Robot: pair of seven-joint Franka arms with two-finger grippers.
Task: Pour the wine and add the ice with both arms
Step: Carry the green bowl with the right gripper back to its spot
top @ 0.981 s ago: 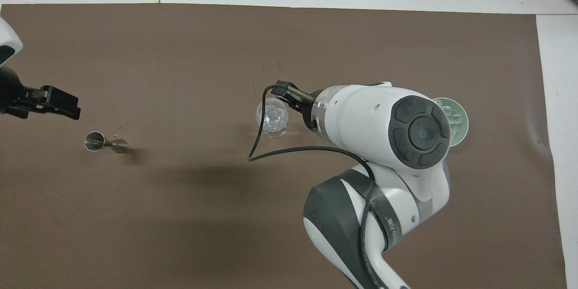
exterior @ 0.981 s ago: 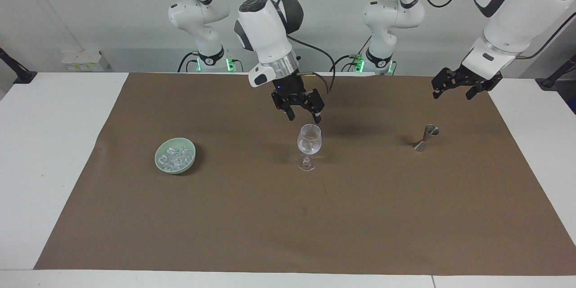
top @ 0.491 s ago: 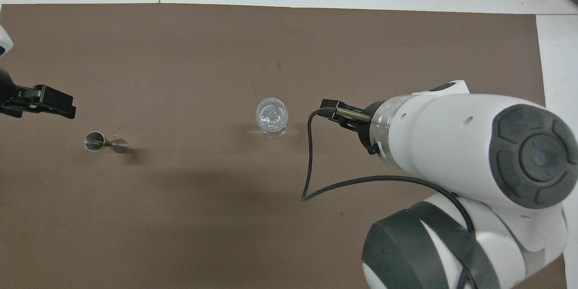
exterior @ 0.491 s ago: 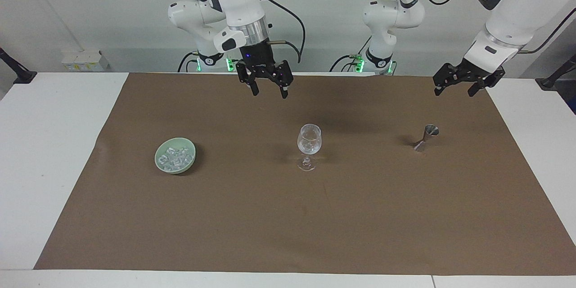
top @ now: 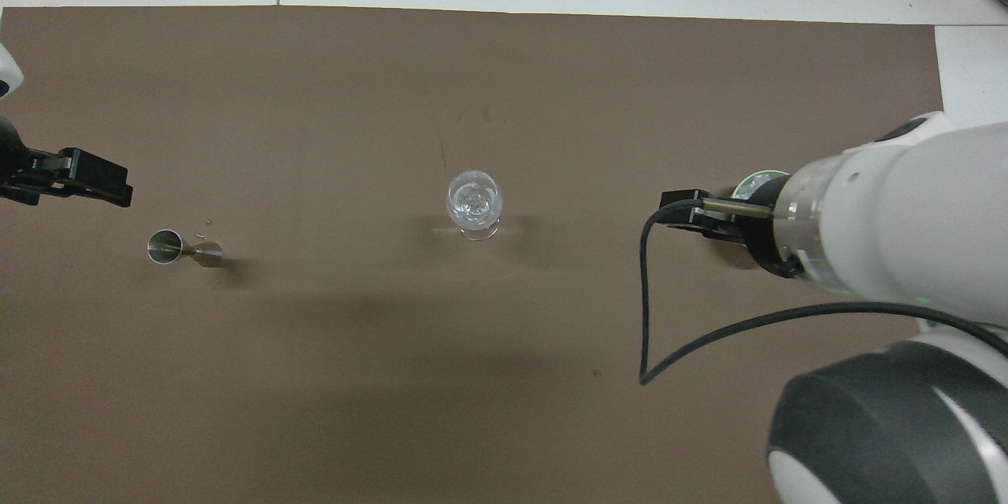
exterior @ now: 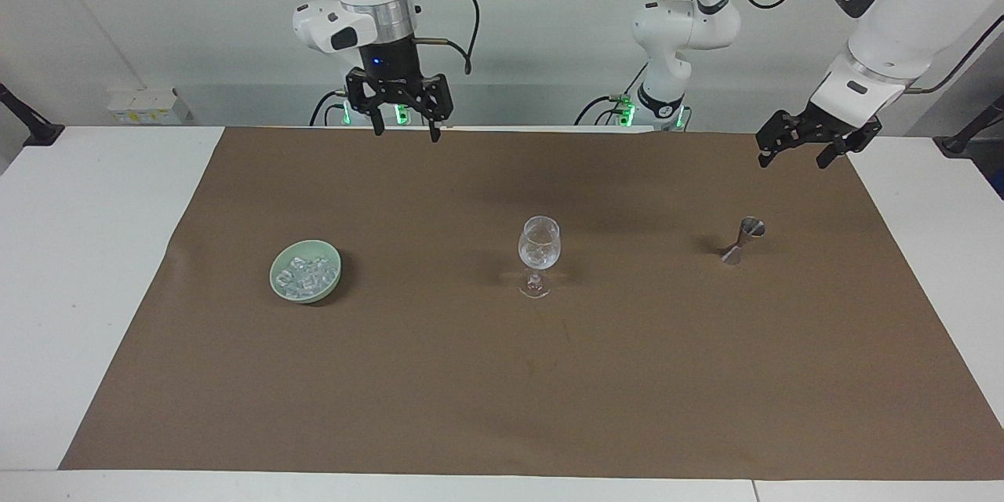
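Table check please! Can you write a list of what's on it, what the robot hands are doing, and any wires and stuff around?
Surface: brown mat on a white table.
Job's things: ice in a green bowl; glass upright mid-mat, ice inside; jigger toward the left arm's end.
Clutter: nothing seen.
Grippers: right gripper open, empty, raised over the mat near the green bowl; left gripper open, empty, raised near the jigger.
Cables: black cable looping from the right wrist.
Surroundings: plain wall, green base lights.

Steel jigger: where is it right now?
The small steel hourglass jigger stands on the brown mat toward the left arm's end, beside the clear stemmed wine glass; no gripper is on it.
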